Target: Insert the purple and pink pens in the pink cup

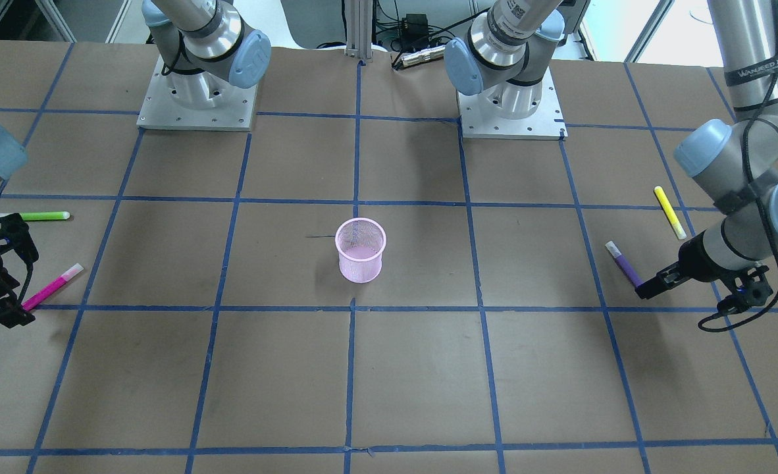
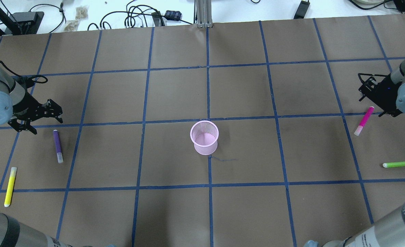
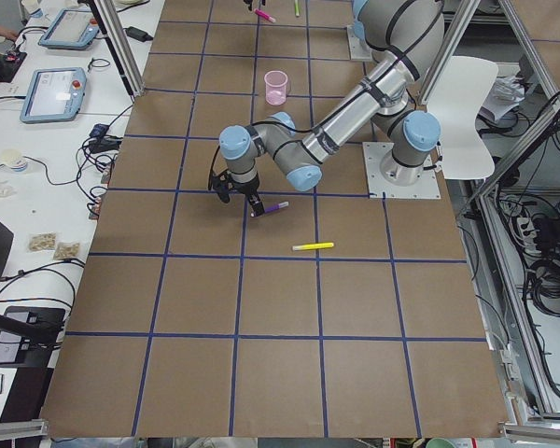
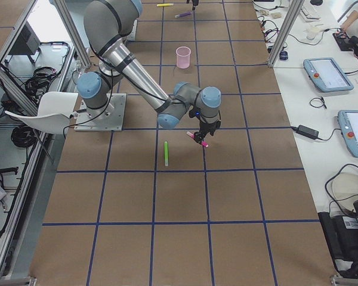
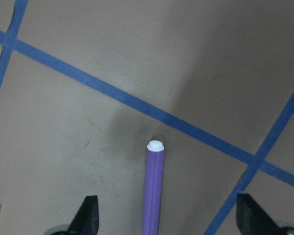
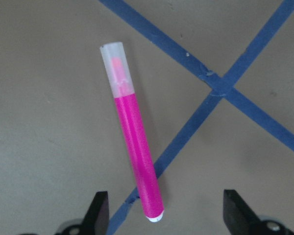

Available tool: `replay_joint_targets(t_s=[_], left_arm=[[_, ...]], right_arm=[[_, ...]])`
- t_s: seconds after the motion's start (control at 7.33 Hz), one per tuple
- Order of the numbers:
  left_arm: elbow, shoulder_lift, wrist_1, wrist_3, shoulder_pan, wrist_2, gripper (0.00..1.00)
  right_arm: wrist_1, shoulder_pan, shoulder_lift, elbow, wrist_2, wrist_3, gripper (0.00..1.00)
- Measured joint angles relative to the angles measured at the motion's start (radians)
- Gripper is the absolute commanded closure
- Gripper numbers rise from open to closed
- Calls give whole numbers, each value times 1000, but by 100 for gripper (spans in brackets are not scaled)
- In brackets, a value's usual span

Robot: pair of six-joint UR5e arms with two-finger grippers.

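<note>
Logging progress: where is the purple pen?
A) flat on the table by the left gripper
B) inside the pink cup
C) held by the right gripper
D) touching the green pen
A: the purple pen lies on the table by the open left gripper; the pink cup is empty.

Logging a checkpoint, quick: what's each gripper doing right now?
Left gripper: open, empty, over the purple pen.
Right gripper: open, empty, over the pink pen.
</note>
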Motion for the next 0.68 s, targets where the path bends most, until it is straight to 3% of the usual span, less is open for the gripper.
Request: replay_joint_targets(t_s=[0.27,0.41,0.55,0.68], left_arm=[[0,-35,34,-2,0,0,3],[0,-47,47,-1,0,0,12],[0,-55,52,-1,0,0,20],[0,-61,54,-1,0,0,29]], right_arm=[[-5,-11,14,5,2,-18,21],[-5,-13,17,7,2,-21,23],[-5,-14,20,9,1,-24,32],[-5,-15,22,12,0,-29,49]])
